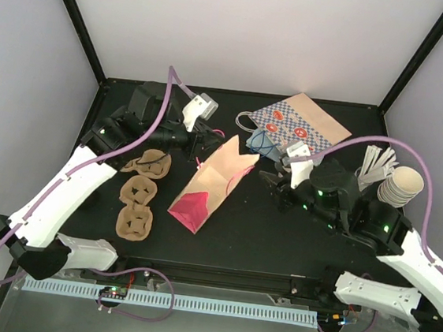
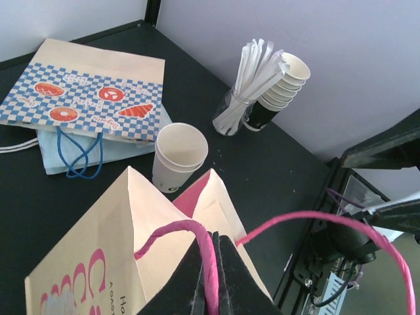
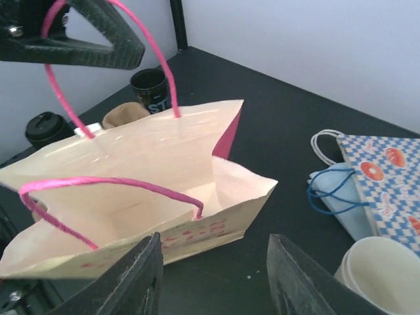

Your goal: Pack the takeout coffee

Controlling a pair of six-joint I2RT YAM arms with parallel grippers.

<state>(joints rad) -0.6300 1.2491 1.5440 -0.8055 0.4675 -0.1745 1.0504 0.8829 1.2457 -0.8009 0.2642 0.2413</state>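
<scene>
Pink bag (image 1: 211,185), one, white cups (image 2: 180,154), several, brown carriers (image 1: 129,192), two

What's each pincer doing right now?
Left pincer: closed on the pink bag handle.
Right pincer: open, holding nothing.

Surface (image 2: 262,170): black, matt. Pink bag (image 2: 85,262): smooth cream paper, matt, with magenta gussets; its handles (image 2: 315,220) are pink cord. Takeout coffee (image 2: 178,154): white paper cup, matt, rolled rim. Checked bag (image 2: 92,92), at ten o'clock of the cup: printed paper, blue cord loops. Cup carriers (image 1: 139,197), at nine o'clock of the pink bag in the top view: rough brown moulded pulp.
</scene>
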